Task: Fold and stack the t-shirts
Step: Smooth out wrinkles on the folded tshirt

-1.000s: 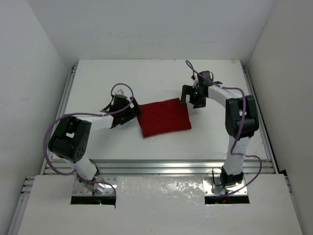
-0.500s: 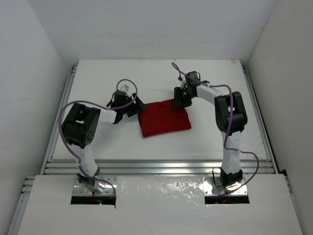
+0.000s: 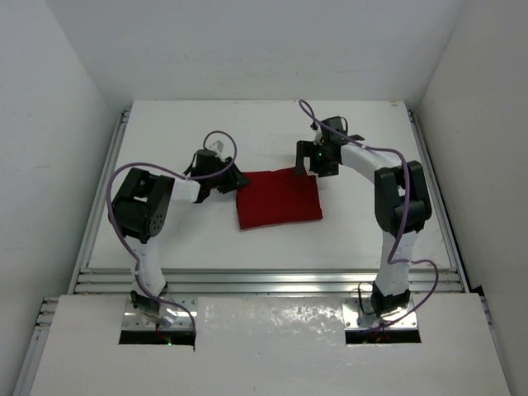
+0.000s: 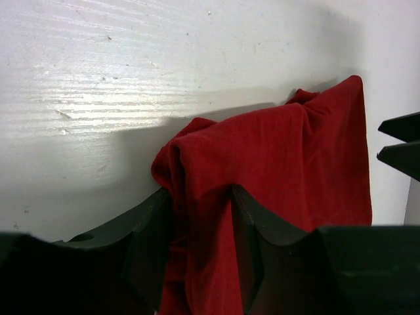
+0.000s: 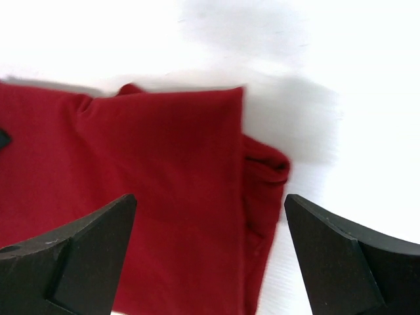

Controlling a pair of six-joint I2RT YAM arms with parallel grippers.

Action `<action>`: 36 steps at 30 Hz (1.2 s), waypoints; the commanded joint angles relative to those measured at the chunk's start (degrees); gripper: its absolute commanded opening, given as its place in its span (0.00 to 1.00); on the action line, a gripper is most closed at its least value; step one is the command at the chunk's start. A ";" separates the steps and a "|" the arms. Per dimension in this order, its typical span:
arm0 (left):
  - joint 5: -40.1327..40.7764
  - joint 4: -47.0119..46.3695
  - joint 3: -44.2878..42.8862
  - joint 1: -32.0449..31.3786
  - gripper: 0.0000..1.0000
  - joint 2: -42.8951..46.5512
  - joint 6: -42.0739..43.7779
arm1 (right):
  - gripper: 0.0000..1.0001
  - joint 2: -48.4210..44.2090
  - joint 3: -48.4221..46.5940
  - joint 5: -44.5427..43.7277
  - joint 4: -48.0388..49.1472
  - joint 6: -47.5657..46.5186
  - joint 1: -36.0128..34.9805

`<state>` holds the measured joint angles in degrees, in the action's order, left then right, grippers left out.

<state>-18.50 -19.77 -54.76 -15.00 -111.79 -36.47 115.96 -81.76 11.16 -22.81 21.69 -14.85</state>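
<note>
T-shirt (image 3: 278, 198) corner sits between the left tool's part-open fingers, cloth cut off below; right tool (image 5: 210, 200) gapes wide.

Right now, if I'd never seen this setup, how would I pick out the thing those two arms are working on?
Start at the white table filling the middle of the overhead view. Near its centre lies a t-shirt folded into a rough rectangle. It is plain dark red, the only cloth and the only red thing in sight.
</note>
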 commanded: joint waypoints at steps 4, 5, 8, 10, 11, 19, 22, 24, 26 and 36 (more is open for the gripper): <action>-1.01 1.92 -2.37 0.33 0.38 -2.38 2.45 | 0.95 1.98 0.20 -2.63 -1.36 0.63 0.53; -1.18 1.93 -2.54 0.33 0.38 -2.38 2.54 | 0.94 3.81 -0.68 -2.02 -1.54 0.89 0.53; -1.10 2.37 -2.45 0.59 0.38 -2.21 3.24 | 0.89 5.15 -0.61 2.52 0.20 2.29 0.44; -1.18 2.63 -2.54 0.68 0.38 -2.29 3.51 | 0.85 5.33 -0.42 3.95 1.71 3.35 0.26; -1.19 2.80 -2.72 0.68 0.38 -2.38 3.51 | 0.79 5.59 -1.20 5.61 1.89 4.23 0.35; -2.24 2.81 -2.98 0.94 0.38 -2.65 4.12 | 0.65 9.80 -4.90 8.00 6.10 4.33 0.09; -2.94 2.89 -3.33 1.03 0.38 -3.26 4.48 | 0.57 9.64 -3.42 9.05 10.05 2.92 0.17; -3.21 2.89 -3.42 1.21 0.38 -3.61 4.65 | 0.42 9.46 -2.01 10.98 12.78 1.78 0.44; -3.21 2.98 -3.25 1.29 0.36 -3.70 4.74 | 0.14 8.67 -1.13 10.82 13.22 0.28 0.52; -4.43 0.88 -1.49 3.14 0.00 -4.14 4.30 | 0.00 -7.24 25.30 6.85 25.44 6.69 5.79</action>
<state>-22.96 -17.93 -56.95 -13.15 -114.26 -33.32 112.49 -62.33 18.94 -2.20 26.37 -11.68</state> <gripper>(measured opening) 0.077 0.025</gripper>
